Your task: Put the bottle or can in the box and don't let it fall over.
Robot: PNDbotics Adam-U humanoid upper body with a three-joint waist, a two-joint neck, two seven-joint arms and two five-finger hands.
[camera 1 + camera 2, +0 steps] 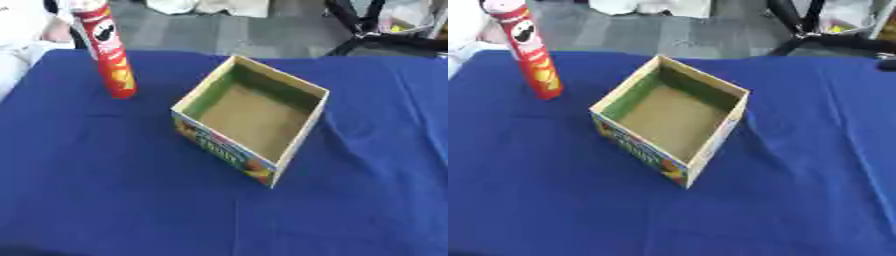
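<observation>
Step in hand: the approach, before any grasp. The can (110, 52) stands upright on the bench (105, 190), far left, apart from the empty box (251, 118). Neither hand is in view, so their state cannot be told. Next move, as judged: grasp the can mid-body, lift it, and lower it upright into the box.

One tall red can (109, 52), upright, at 10 o'clock. One open cardboard box (252, 117), centre, nothing inside. One blue tablecloth (114, 190). No more cans or boxes visible.
</observation>
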